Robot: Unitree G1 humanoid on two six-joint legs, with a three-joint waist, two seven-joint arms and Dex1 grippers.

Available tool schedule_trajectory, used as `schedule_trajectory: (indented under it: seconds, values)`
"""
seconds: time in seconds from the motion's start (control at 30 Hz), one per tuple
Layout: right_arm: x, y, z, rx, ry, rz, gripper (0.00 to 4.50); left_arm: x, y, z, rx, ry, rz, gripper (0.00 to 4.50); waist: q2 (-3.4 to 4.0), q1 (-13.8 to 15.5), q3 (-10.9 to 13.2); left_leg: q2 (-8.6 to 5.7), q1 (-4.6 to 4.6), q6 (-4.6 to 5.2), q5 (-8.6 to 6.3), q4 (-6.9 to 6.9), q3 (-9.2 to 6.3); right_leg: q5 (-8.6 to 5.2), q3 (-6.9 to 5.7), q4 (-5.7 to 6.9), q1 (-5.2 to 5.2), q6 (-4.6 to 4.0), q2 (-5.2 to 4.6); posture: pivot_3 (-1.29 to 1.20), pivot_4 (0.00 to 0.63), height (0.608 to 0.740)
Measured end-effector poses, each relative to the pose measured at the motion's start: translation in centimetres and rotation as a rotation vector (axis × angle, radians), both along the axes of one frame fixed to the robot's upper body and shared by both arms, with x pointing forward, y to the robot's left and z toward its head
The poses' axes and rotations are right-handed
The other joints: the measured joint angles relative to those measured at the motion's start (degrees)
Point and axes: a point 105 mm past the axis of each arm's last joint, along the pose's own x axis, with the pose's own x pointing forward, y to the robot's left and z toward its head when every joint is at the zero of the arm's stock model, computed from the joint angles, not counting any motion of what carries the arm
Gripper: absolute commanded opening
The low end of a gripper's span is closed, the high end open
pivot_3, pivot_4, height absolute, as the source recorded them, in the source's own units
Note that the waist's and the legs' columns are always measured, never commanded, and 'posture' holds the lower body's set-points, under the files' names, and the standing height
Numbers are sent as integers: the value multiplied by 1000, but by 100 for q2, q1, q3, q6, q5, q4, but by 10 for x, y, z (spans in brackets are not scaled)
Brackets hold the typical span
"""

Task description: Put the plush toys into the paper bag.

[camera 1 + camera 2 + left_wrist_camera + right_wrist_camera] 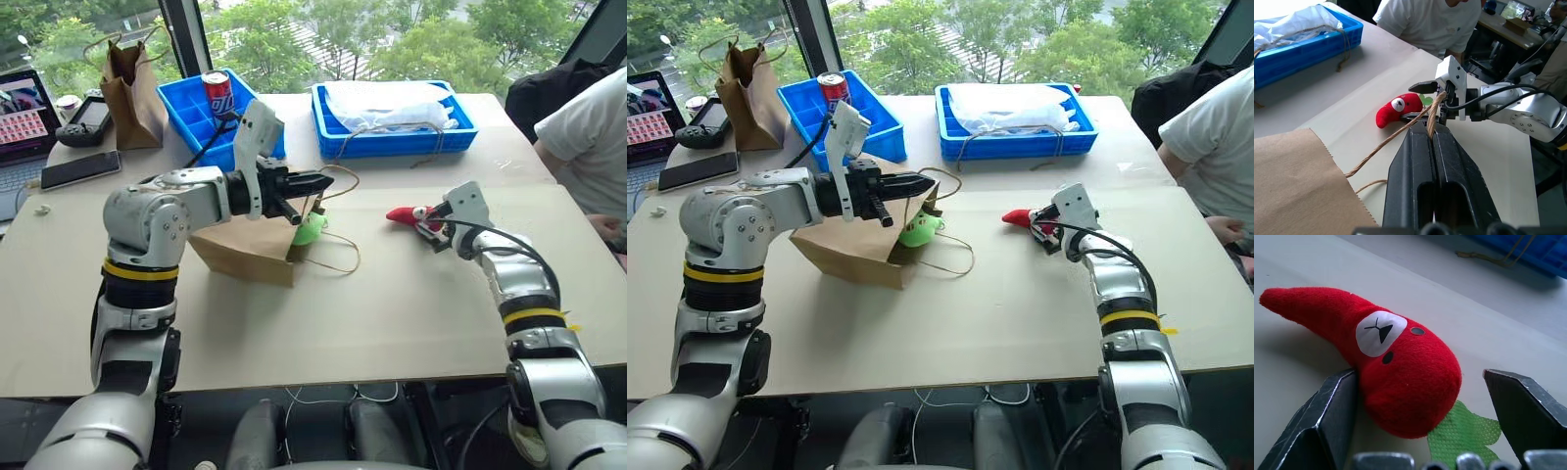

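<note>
Window glass with green trees behind it runs along the far edge of a pale desk (392,313). Far side holds two blue trays: one (201,113) with a red drink can (217,95) standing in it, the other (392,132) with a white plastic wrap lying in it. A narrow dark-brown bag (132,93) stands upright at far left, near a phone (80,169), a game controller (86,119) and a laptop corner. A person in a white shirt (588,127) sits at the right edge.

Paper bag (847,250), light kraft, lies on its side at centre-left, mouth toward the desk's middle. Lime-green plush (918,231) sits right at the mouth, partly inside, twine loops trailing on the desk beside it.

Left end effector (318,183) is raised over the bag mouth, pointing toward the right side of the desk. Fingers pressed tight together; left wrist view shows the bag's twine handle (1400,134) pinched between them and curving loosely up from the bag.

Red chili plush (1376,362) lies on the desk well apart from the bag, to its right, pointed tip toward the bag, white eye patch up, green leaf at the blunt end. Right end effector (429,227) is low at the blunt end, fingers spread wide with the toy's thick end between them. One finger (1327,411) touches the plush; the other stands clear. Not clamped.
</note>
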Motion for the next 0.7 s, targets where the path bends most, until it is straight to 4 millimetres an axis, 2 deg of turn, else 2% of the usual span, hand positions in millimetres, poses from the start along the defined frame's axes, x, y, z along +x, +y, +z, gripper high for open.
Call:
schedule_trajectory:
  seconds: [0.17, 0.2, 0.3, 0.37, 0.47, 0.57, 0.7]
  values:
    - [2, 10, -5, 41, -8, 39, 2102, -4, 5, 4, -4, -17, 10, 0, 0, -9, 0, 2, 3, 0, 0, 1, -5, 1, -2, 1, 2, 1, 1, 0, 150, 740]
    - [0, 11, -6, 40, -16, 51, 1669, -5, 7, 5, -4, -20, 15, 0, 0, -11, 0, 2, 4, -1, 0, 1, -6, 1, -2, 3, 1, 1, 1, 0, 150, 740]
    - [-9, 17, 2, 18, -66, 125, 706, -5, 12, 1, -1, 0, 39, 0, 1, -12, 0, 3, 1, -1, -1, 0, -9, 1, -3, 5, -2, 1, 2, 0, 150, 740]
    - [-20, 30, 15, -15, -110, 233, 107, -7, 14, -1, -3, 15, 44, 0, 2, -8, 1, 4, -1, -1, -1, 0, -11, 1, -4, 18, -4, 2, 2, 0, 150, 740]
    - [-38, 75, 33, -72, -180, 441, 31, -8, 12, 1, -26, 26, 47, 0, 2, -41, 1, 5, 4, -1, -1, 2, -13, 1, -5, 26, -3, 2, 4, 0, 150, 740]
    - [-62, 141, 30, -171, -211, 669, 31, -8, 5, 4, -37, 24, 32, 0, 2, -64, 1, 3, 9, -8, 3, 7, -16, 0, -5, 19, -7, 1, 6, 0, 150, 740]
    - [-76, 183, 23, -203, -216, 785, 31, -9, 2, 8, -39, 15, 22, 0, 1, -62, 1, 2, 9, -11, 5, 12, -18, 0, -6, 23, -7, 1, 6, 0, 150, 740]
